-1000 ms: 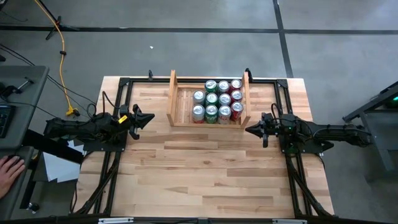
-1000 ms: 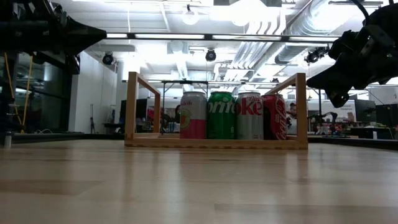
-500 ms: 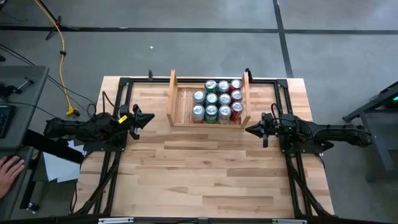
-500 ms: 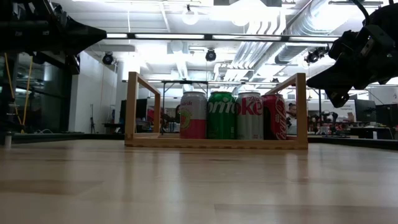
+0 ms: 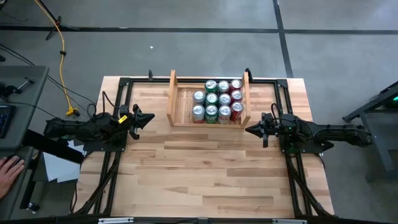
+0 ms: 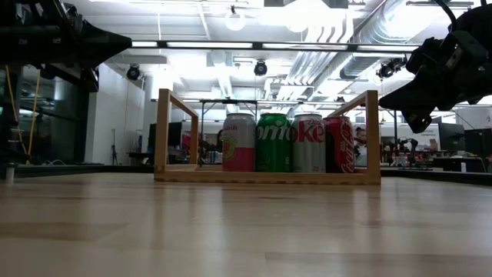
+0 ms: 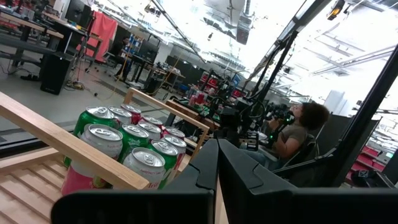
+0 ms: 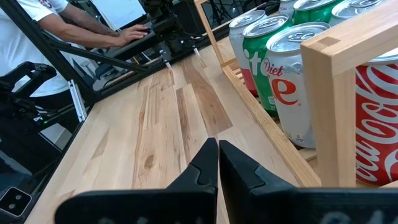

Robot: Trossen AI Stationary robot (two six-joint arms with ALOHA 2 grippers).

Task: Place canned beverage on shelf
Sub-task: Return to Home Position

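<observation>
The pale wooden shelf (image 5: pixel 209 101) stands at the table's far middle, its slatted base on the table top. Several cans (image 5: pixel 217 100) stand upright across its middle and right: pink, green, silver and red ones (image 6: pixel 288 143). The shelf's left quarter is bare slats (image 5: pixel 183 104). My left gripper (image 5: pixel 151 117) is shut, raised left of the shelf, holding nothing (image 7: pixel 217 163). My right gripper (image 5: pixel 249 130) is shut, raised off the shelf's near right corner (image 8: pixel 217 163), also holding nothing.
Dark frame rails (image 5: pixel 118 106) run along the table's left, right and far sides. The bare wooden table top (image 5: pixel 205 168) stretches in front of the shelf. A person's hand (image 5: pixel 7 169) rests beyond the left edge; another person (image 7: pixel 297 127) sits behind the table.
</observation>
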